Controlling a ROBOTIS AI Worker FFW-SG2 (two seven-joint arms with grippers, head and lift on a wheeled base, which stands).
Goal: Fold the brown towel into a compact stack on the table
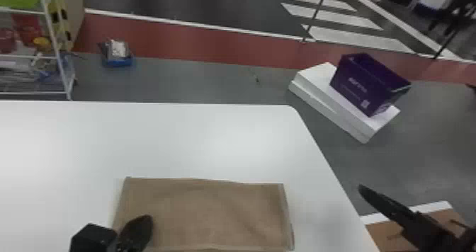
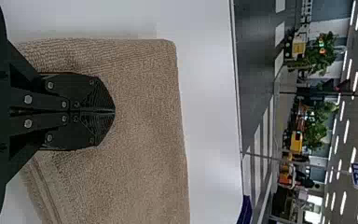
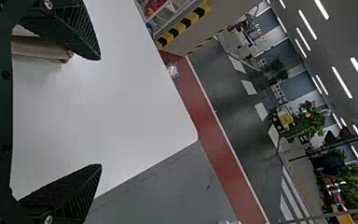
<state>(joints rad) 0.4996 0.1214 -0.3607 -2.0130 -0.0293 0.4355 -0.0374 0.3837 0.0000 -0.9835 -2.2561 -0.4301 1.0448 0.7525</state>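
The brown towel (image 1: 209,212) lies folded as a flat rectangle near the white table's front edge. Over its left part is my left gripper (image 1: 143,221). In the left wrist view the left gripper (image 2: 114,111) has its fingers together above the towel (image 2: 144,116), with no cloth visible between them. Beyond the table's right edge, away from the towel, is my right gripper (image 1: 361,187). In the right wrist view the right gripper (image 3: 100,112) has its fingers wide apart, and a rolled-looking edge of the towel (image 3: 42,49) shows beside one of them.
The white table (image 1: 170,138) extends left of and behind the towel. Past its right corner, a purple bin (image 1: 364,85) rests on white boxes (image 1: 318,81) on the floor. A wire rack (image 1: 56,49) stands behind at the left, with a blue tray (image 1: 118,60) beside it.
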